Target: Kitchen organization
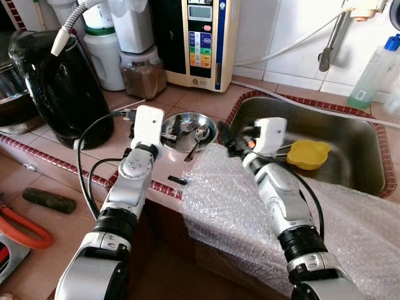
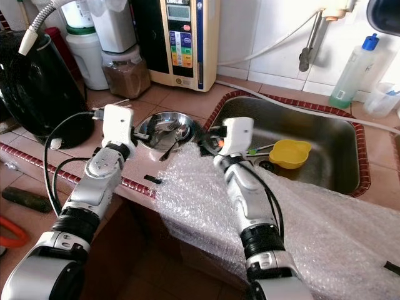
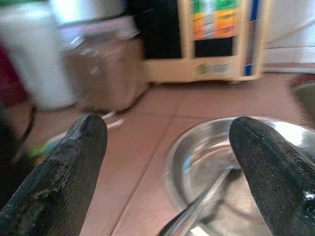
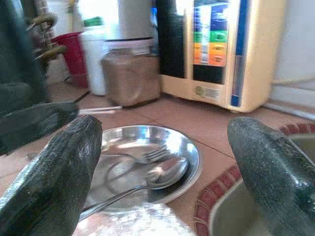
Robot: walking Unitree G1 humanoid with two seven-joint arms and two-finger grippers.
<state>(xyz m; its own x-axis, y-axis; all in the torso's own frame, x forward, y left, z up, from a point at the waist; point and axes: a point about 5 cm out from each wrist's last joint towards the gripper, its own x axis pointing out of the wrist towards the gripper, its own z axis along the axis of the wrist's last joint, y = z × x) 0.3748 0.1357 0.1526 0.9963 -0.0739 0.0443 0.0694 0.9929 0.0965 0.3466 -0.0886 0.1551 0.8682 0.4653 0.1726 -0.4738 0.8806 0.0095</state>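
Steel plate (image 1: 189,131) with spoon (image 4: 147,183) and fork (image 4: 142,156) sits on counter (image 1: 206,100) beside sink (image 1: 350,153), untouched. Left gripper (image 3: 167,167) and right gripper (image 4: 162,182) hover near, fingers apart, empty. Judged early: nothing sorted yet

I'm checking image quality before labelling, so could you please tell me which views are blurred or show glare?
Left wrist view: blurred throughout, the steel plate and jar soft. Right wrist view: sharper on the spoon and fork, bright washout at top. Eye views: clear, with glare on the bubble wrap.
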